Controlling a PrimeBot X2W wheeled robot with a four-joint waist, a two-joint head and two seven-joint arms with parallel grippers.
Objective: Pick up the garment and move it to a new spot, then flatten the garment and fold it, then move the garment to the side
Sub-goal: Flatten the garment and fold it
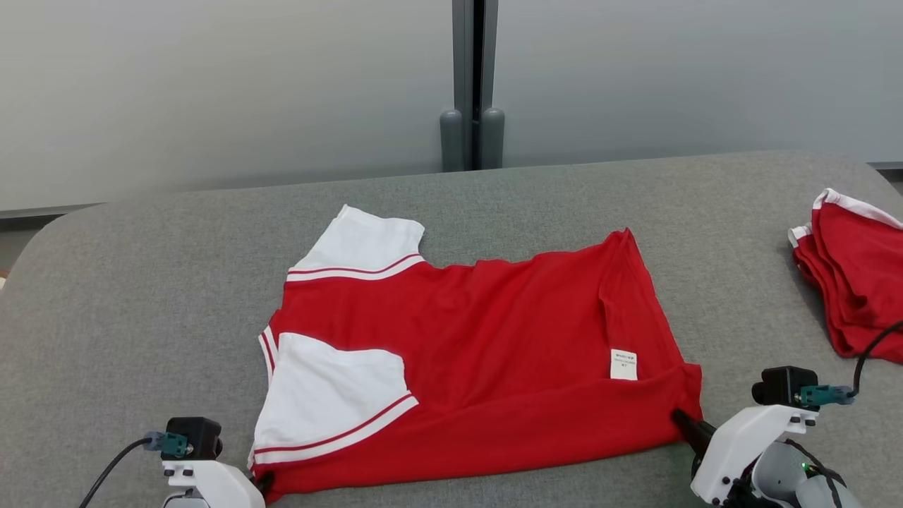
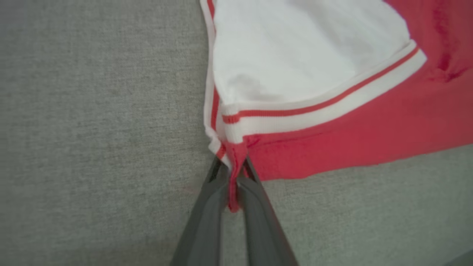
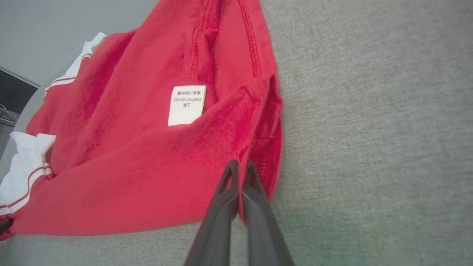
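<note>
Garment [image 1: 480,346] front edge pinched: left gripper [image 2: 232,167], right gripper [image 3: 242,166]; pile [image 1: 857,275] far-right

The one piece of writing stands on a small white label [image 3: 187,105] sewn inside the red garment [image 3: 122,173], just beside a stitched seam. In the right wrist view its print stands upside down, in three short dark lines. The line that sits uppermost there holds "100%" among characters that look Chinese. The middle line ends in "(120/60)" after a group that may read "80MTH", though that part is not sure. The lowest line is two small characters too soft to read with confidence. In the head view the same label [image 1: 623,365] shows as a white rectangle with faint grey lines, too small to make out.
</note>
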